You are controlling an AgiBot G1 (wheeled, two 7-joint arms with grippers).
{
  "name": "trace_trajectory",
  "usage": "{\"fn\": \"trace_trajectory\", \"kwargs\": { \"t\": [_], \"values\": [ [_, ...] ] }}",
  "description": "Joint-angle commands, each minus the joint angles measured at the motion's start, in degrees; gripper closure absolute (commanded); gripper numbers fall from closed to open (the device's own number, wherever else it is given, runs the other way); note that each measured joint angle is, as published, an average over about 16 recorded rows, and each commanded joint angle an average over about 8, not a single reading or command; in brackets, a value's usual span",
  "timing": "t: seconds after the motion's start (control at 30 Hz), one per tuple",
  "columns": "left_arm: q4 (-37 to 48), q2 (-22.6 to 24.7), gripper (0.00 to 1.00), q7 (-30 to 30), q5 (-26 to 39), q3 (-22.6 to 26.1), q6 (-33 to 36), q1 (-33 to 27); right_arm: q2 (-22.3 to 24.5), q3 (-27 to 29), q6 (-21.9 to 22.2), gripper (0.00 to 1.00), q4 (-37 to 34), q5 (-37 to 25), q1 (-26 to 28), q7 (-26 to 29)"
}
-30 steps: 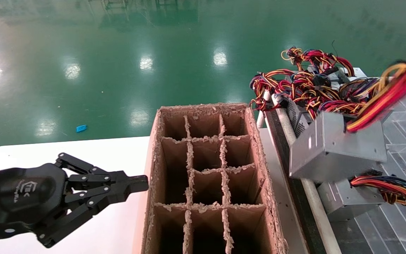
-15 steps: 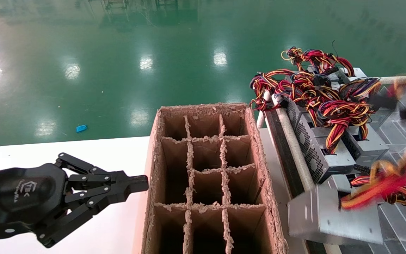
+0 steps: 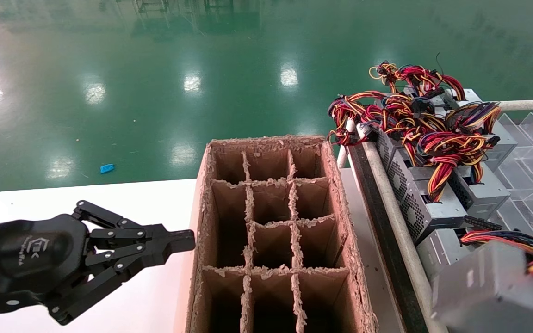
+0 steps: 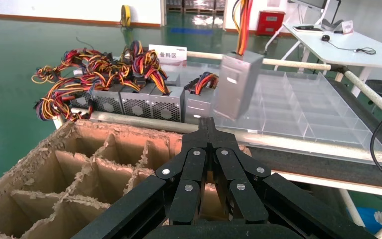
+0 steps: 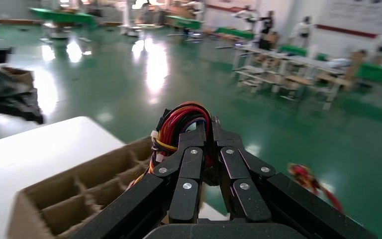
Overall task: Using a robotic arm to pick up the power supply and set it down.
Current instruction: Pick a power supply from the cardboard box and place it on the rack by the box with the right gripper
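— Where's our power supply (image 3: pixel 493 291)?
— Hanging off the table's right side, beside the cardboard box (image 3: pixel 273 231), above the clear tray (image 4: pixel 298 112).
— Our right gripper (image 5: pixel 209 130)?
— Clenched on its wire bundle (image 5: pixel 181 119).
— And the left gripper (image 3: pixel 181 240)?
— Fingers pressed together, over the white table (image 3: pixel 132 199).

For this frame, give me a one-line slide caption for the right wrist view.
Right gripper clamps the power supply's wire bundle beside the divided cardboard box.
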Motion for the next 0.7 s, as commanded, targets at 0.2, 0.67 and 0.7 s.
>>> {"fn": "trace_trajectory", "kwargs": {
  "t": [0.2, 0.67, 0.7],
  "values": [
    [0.0, 0.0, 1.00, 0.0, 0.0, 0.0, 0.0, 0.0, 4.2, -10.2, 3.4, 1.00, 4.8, 6.1, 3.5, -7.8],
    [0.0, 0.0, 1.00, 0.0, 0.0, 0.0, 0.0, 0.0, 2.4, -14.4, 7.2, 1.00, 6.2, 6.7, 4.2, -12.5],
    [0.0, 0.0, 1.00, 0.0, 0.0, 0.0, 0.0, 0.0, 1.9, -14.6, 7.4, 1.00, 6.1, 6.8, 4.2, -12.7]
  ]
}}
